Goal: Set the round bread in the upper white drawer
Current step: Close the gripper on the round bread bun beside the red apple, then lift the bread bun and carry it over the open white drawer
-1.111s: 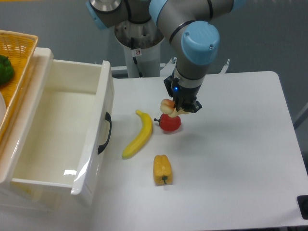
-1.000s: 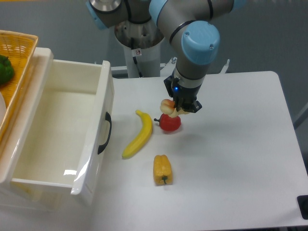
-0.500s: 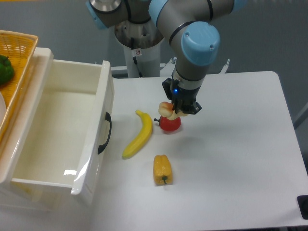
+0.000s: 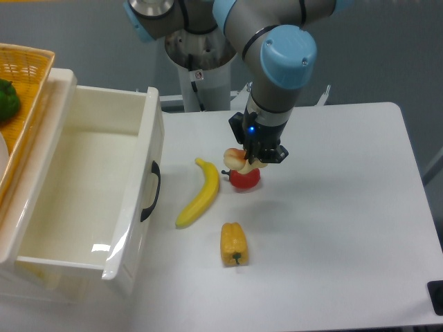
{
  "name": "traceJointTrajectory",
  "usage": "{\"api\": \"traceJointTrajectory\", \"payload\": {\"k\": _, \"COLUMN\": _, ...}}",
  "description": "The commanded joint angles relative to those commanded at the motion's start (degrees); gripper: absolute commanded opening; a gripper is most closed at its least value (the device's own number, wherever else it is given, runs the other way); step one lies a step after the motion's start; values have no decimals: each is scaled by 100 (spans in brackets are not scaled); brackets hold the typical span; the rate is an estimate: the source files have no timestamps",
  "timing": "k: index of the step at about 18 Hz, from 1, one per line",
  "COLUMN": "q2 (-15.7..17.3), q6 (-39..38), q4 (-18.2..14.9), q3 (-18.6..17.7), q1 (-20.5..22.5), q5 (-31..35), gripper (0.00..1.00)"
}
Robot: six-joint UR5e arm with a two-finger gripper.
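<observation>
The round bread (image 4: 236,158), a small pale tan bun, hangs high in the air over the table, with my gripper (image 4: 250,159) shut on it. Part of the bun is hidden by the fingers. To the left, the upper white drawer (image 4: 136,200) stands pulled open, its black curved handle (image 4: 152,191) facing the table. Nothing shows inside the drawer.
A yellow banana (image 4: 199,193) lies between the drawer and the red pepper. A yellow-orange pepper (image 4: 233,243) lies nearer the front. A woven yellow basket (image 4: 29,79) with a green pepper (image 4: 7,99) sits on top at the far left.
The gripper has barely moved with the round bread. The other objects have not moved.
</observation>
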Motion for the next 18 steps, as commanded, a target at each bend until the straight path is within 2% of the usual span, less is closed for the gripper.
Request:
{"api": "traceJointTrajectory", "payload": {"k": 2, "q2": 9, "q6": -53, "q4": 0, "q3": 35, "q1": -18, "q5": -98, "gripper": 0}}
{"api": "traceJointTrajectory", "payload": {"k": 7, "q2": 228, "q6": -763, "q4": -9, "q3": 62, "q1": -44, "q5": -353, "gripper": 0}}
{"api": "traceJointTrajectory", "payload": {"k": 9, "q2": 403, "q6": -1264, "q4": -9, "q3": 88, "q1": -45, "q5": -388, "gripper": 0}}
{"api": "traceJointTrajectory", "payload": {"k": 13, "q2": 615, "q6": -1564, "q4": -26, "q3": 88, "q1": -27, "q5": -774, "gripper": 0}}
{"api": "traceJointTrajectory", "payload": {"k": 18, "q2": 958, "q6": -2320, "q4": -237, "q3": 0, "q1": -97, "q5": -1108, "gripper": 0}}
